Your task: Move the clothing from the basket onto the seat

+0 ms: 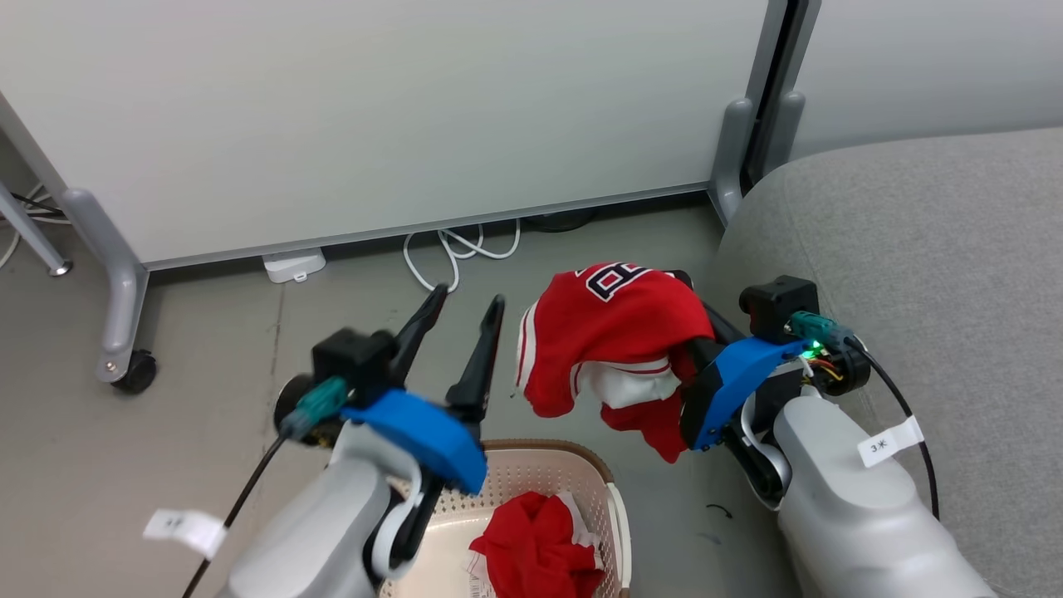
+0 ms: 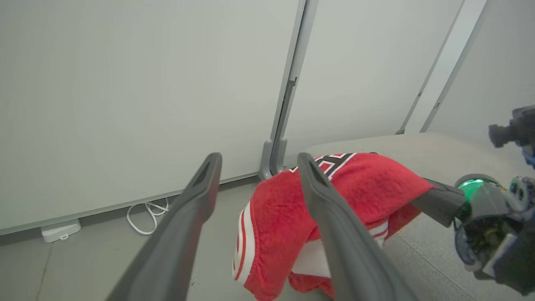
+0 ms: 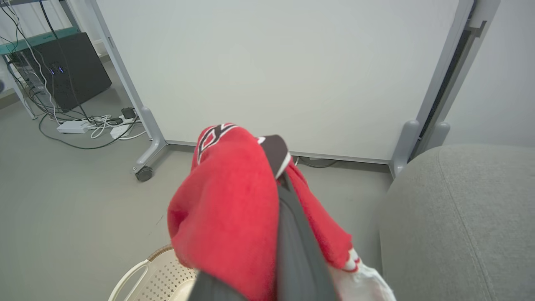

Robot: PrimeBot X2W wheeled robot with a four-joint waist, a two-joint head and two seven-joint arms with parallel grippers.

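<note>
In the head view the left pincer [image 1: 467,297] stands at centre-left of the frame, above the basket [image 1: 548,449]. Its two dark fingers are spread well apart and there is nothing between them. In its own wrist view the same fingers [image 2: 196,196] rise from the bottom edge with grey floor [image 2: 104,259] and the red jersey showing through the gap.

The right pincer [image 1: 704,322] sits right of centre, just beside the rounded edge of the seat [image 1: 913,249]. Its fingers are pressed together and clamped on the jersey [image 1: 623,332]. The red cloth is draped over them and hangs down on both sides, clear of the floor. Its black-and-white lettering lies at the top of the bundle, and the white stripes run down the left edge. In the right wrist view the closed fingers [image 3: 292,234] run up the middle of the frame (a bit of white trim is nipped near the tip). Red fabric is heaped to the left of them.

The jersey hangs between the basket and the seat, touching neither as far as the head view tells.

The second red garment [image 1: 536,544] lies crumpled inside the basket at the bottom centre of the frame. The seat fills the right side, with nothing lying on the part in view.

Along the top runs a white partition panel [image 1: 374,108], with a looped white cable [image 1: 457,249] on the floor below it.
</note>
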